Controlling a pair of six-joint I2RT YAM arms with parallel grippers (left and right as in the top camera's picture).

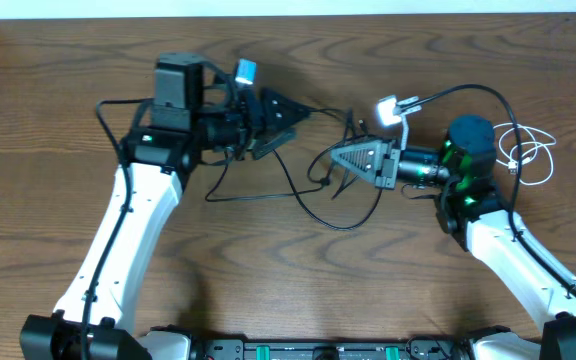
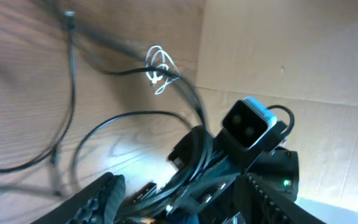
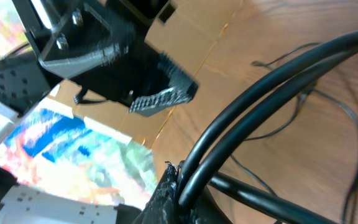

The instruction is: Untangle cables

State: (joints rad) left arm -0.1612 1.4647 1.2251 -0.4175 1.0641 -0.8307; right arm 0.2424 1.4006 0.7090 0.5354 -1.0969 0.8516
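Note:
Thin black cables lie looped on the wooden table between my two arms. My right gripper points left and is shut on black cable strands, which run up from its fingertips. My left gripper points right, just up and left of the right one, with its fingers spread and black cable strands between them. Black cable loops lie on the table ahead of it. The white cable lies coiled at the far right, apart from both grippers; it also shows in the left wrist view.
A thicker black cord arcs from the right wrist camera to the right arm. Another runs along the left arm. Cardboard walls stand at the table's left and right sides. The table's far edge is at the top.

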